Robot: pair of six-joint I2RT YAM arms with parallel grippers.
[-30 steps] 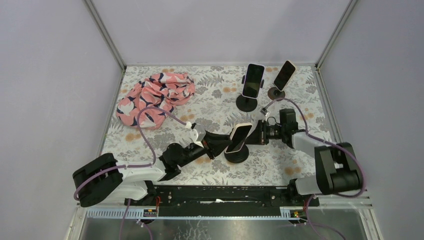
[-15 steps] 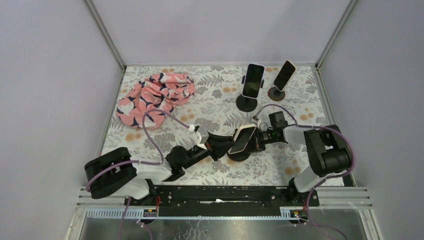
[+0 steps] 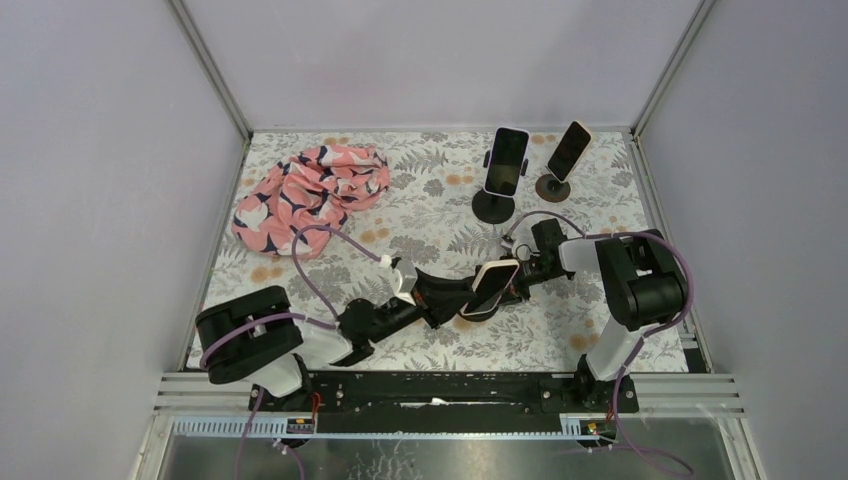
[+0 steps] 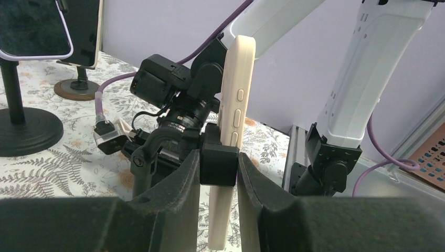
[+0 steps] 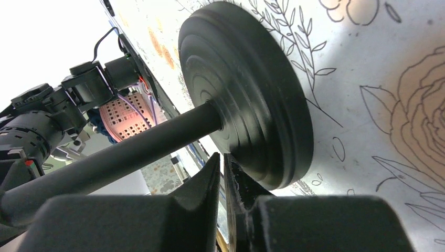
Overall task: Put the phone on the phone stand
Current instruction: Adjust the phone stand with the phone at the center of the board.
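Note:
A phone (image 3: 495, 285) in a cream case sits clamped in a black phone stand, near the middle of the table. In the left wrist view the phone (image 4: 236, 105) is edge-on and upright. My left gripper (image 4: 219, 165) is shut on the stand's black clamp block (image 4: 219, 160), one finger on each side. In the right wrist view the stand's round base (image 5: 246, 89) and its rod (image 5: 131, 152) fill the frame. My right gripper (image 5: 222, 157) is shut with nothing between its fingers, its tips right beside the rim of the base.
Two other stands with phones on them are at the back right, one with a black base (image 3: 506, 165) and one with a wooden base (image 3: 566, 152). A pink patterned cloth (image 3: 310, 195) lies at the back left. Both arms meet at the middle stand.
The right gripper has closed and dropped low against the stand's base, its elbow swinging inward. The left arm has reached further right, and the phone and stand have shifted slightly right.

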